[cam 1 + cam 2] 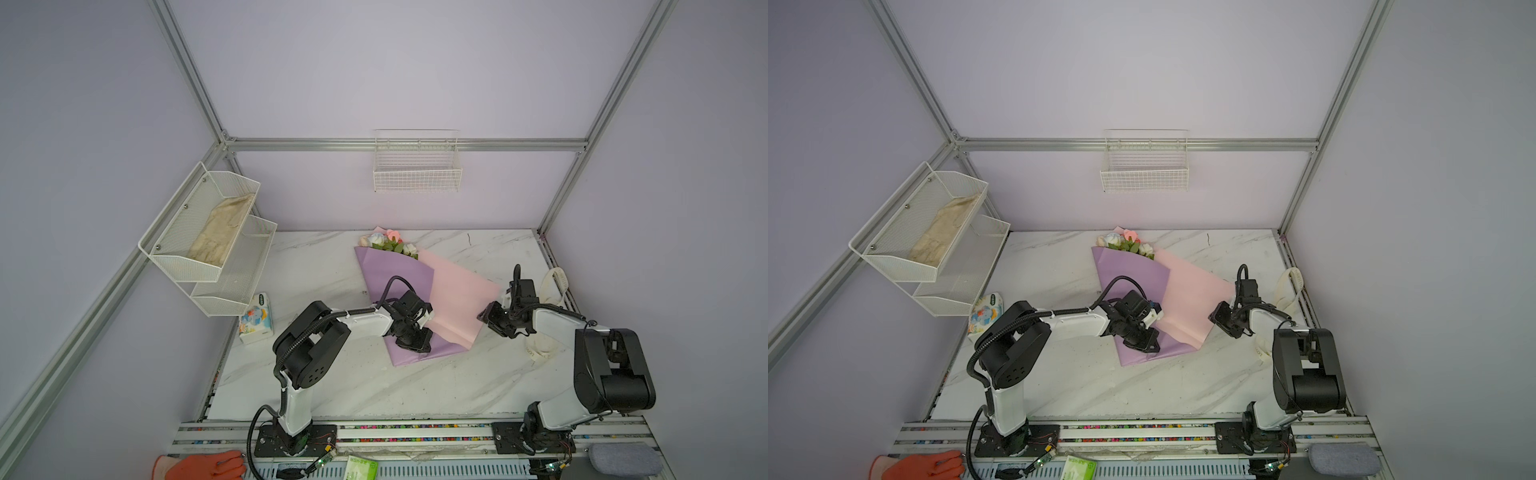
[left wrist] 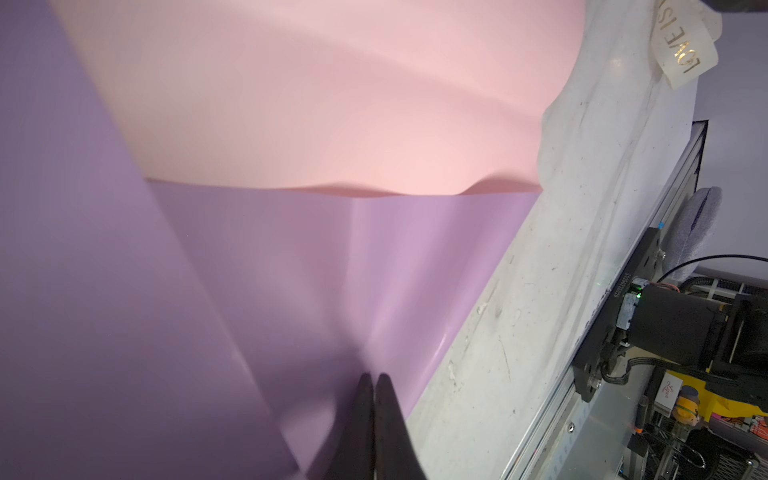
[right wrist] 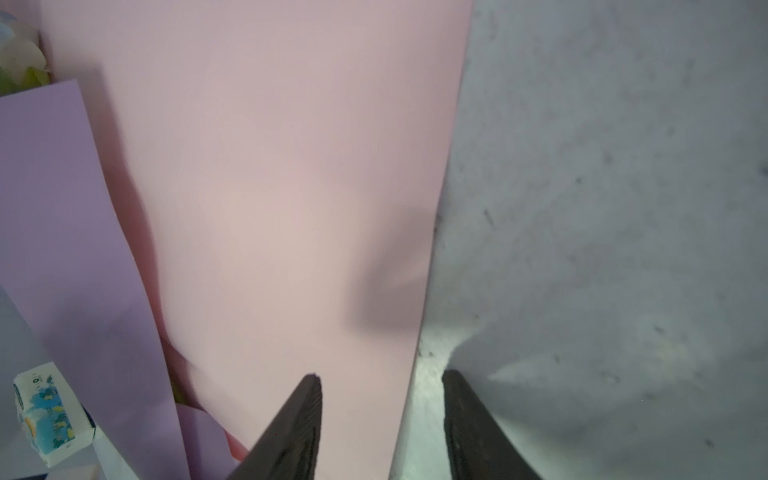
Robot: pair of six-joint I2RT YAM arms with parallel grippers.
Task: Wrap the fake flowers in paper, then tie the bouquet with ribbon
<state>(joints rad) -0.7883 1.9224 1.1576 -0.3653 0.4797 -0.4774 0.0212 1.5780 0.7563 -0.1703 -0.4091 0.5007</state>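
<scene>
Clearly untied in both top views, the bouquet of fake flowers (image 1: 390,243) lay on the white marble table (image 1: 332,386) in lilac-and-pink paper (image 1: 455,291), long cream ribbon (image 1: 540,345) well apart. Left wrist: left gripper (image 2: 372,376) was shut over paper. Right wrist: right gripper (image 3: 381,374) was open, empty.

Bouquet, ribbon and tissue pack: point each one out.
bouquet of fake flowers (image 1: 395,266), in a top view, on its lilac wrap.
cream ribbon (image 2: 685,54), left wrist view, on its lettered end.
tissue pack (image 1: 256,319), in a top view, on its printed face.

A tissue pack (image 1: 256,319) lies near the mesh shelf (image 1: 199,232); an orange glove (image 1: 203,466) lies in front.
</scene>
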